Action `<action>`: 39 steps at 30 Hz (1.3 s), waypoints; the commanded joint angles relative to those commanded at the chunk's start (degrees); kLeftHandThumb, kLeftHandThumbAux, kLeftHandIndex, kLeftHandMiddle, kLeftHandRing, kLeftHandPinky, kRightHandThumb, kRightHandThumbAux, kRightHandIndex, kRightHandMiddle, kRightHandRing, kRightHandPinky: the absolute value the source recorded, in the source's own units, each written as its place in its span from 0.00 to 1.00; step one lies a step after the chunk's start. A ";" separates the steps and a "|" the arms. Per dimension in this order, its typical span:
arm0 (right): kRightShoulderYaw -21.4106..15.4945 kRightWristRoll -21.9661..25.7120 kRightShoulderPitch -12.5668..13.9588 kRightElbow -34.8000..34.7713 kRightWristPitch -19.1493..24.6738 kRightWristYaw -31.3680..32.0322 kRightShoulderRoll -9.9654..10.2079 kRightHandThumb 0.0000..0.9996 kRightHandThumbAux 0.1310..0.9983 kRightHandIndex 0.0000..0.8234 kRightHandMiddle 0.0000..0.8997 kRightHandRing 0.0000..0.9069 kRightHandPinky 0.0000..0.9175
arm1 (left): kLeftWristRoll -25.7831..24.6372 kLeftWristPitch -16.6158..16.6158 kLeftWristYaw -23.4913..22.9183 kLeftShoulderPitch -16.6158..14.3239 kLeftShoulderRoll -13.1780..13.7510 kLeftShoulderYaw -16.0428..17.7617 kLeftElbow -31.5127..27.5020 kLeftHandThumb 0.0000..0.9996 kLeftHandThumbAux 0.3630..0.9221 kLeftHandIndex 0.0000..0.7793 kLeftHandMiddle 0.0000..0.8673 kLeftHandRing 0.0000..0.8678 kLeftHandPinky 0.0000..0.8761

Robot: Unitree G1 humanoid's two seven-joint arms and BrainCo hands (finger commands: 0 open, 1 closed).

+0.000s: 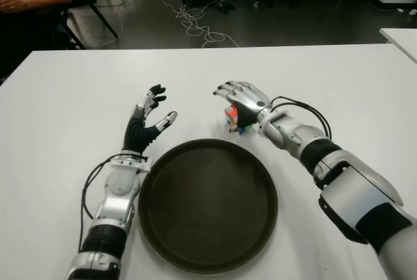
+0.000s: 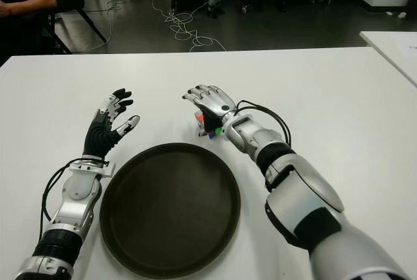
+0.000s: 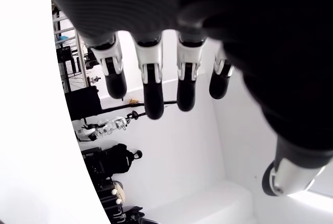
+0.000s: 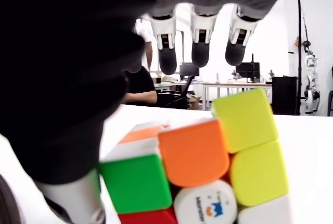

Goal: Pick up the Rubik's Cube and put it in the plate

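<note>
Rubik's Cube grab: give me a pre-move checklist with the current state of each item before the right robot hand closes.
1. Right robot hand positioned over the Rubik's Cube: ok; it arches above the cube.
2. Fingers clear of the cube: ok; the right wrist view shows the fingertips extended above the cube's top, not clamped on it.
3. Cube sitting on the table: ok; it is beyond the plate's far rim.
4. Plate free to receive the cube: ok; nothing lies in it.
5. Left robot hand out of the way: ok; open, left of the plate.
6. Thumb contact with the cube: cannot tell.
</note>
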 joint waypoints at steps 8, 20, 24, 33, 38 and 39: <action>-0.19 0.32 0.26 -0.45 1.29 0.55 0.23 0.00 0.83 0.10 0.06 0.06 0.08 | 0.07 0.39 -0.15 0.17 0.11 -0.15 -0.52 0.06 0.40 0.13 0.18 0.17 0.12; 0.04 0.27 0.80 -0.98 1.73 1.10 0.29 0.00 0.83 0.09 0.07 0.06 0.07 | 0.94 0.47 0.73 0.20 0.17 -0.17 -0.67 0.07 0.40 0.13 0.19 0.17 0.12; 0.47 -0.12 1.06 -0.88 1.74 0.77 0.40 0.00 0.83 0.10 0.07 0.08 0.09 | 1.18 0.41 0.89 0.04 0.12 -0.18 -0.51 0.07 0.38 0.13 0.20 0.18 0.12; 1.30 -0.48 1.31 -0.89 1.86 1.57 0.43 0.00 0.83 0.11 0.09 0.11 0.14 | 1.31 0.27 0.90 0.05 0.15 -0.20 -0.40 0.05 0.36 0.13 0.19 0.17 0.09; 1.74 -0.76 1.53 -0.68 2.70 1.59 0.58 0.00 0.82 0.12 0.12 0.15 0.21 | 1.08 0.52 0.79 0.11 0.04 -0.15 -0.64 0.06 0.39 0.13 0.20 0.16 0.07; 1.86 -0.84 1.56 -0.57 2.97 1.60 0.64 0.00 0.82 0.12 0.13 0.16 0.22 | 1.05 0.52 0.83 0.10 0.01 -0.14 -0.64 0.06 0.40 0.13 0.20 0.16 0.07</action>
